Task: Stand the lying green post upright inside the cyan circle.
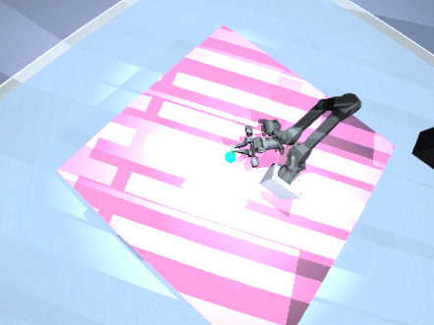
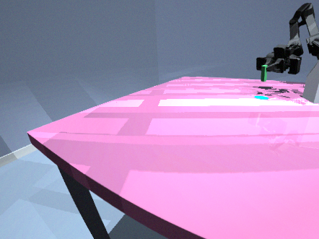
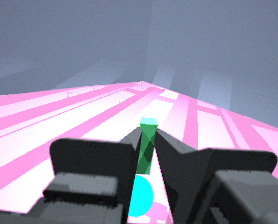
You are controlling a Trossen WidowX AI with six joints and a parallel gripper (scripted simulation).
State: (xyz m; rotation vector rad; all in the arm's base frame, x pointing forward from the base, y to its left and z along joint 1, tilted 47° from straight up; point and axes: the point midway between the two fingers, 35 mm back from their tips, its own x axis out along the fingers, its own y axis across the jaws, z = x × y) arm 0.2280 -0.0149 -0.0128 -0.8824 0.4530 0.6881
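The green post (image 2: 264,74) (image 3: 146,150) is upright, or nearly so, with its lower end in the air above the table. In the top view only a sliver of green shows at the fingertips. My gripper (image 1: 235,150) (image 2: 265,68) (image 3: 147,131) is level and shut on the post near its top. The cyan circle (image 1: 230,158) (image 2: 261,97) (image 3: 142,197) lies flat on the table, below the post in the exterior view. In the wrist view a finger covers the circle's left side. In the top view the fingertips are at the circle's upper right edge.
The pink and white striped table top (image 1: 255,272) (image 2: 202,149) carries shadows and faint reflections of the arm. The arm's pale base (image 1: 280,186) stands to the right of the circle. A black block (image 1: 425,148) is off the table at the far right.
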